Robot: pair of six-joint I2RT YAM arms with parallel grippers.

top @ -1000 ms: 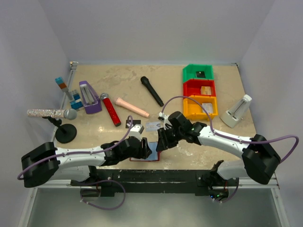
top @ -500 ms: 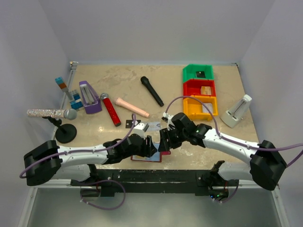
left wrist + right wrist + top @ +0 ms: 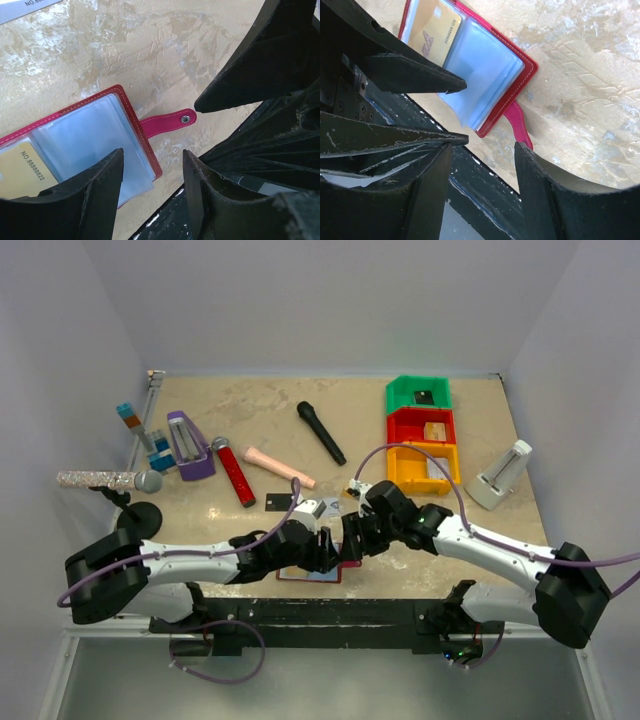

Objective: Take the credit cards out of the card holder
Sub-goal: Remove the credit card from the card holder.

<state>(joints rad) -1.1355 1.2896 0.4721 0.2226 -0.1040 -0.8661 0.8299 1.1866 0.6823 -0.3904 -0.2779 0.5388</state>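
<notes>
Between the fingers of your left gripper point(image 3: 152, 155) nothing is caught. The jaws stand apart over the corner of the card holder point(image 3: 95, 142) next to its red tab point(image 3: 167, 122), pinching neither cover nor sleeve. Your right gripper point(image 3: 484, 147) is likewise released, its gap bare. It hangs just off the holder's edge where the tab sticks out. From your left wrist camera you see one of the right arm's fingers point(image 3: 265, 65) pointing close to the tab's snap; you cannot tell whether it touches.

You have the holder lying open and flat on the table point(image 3: 250, 430), at the near edge between the two arm bases, pale blue sleeves facing up. One gold card point(image 3: 437, 30) sits inside a sleeve, at the end of the holder away from the tab.

Further out, a silver-grey card point(image 3: 20, 7) lies loose on the table beyond the holder, and a black card point(image 3: 277, 502) lies loose just past your left arm. Well back on your right stand the green bin point(image 3: 419, 393), red bin point(image 3: 421, 426) and yellow bin point(image 3: 425, 466) in a row.
</notes>
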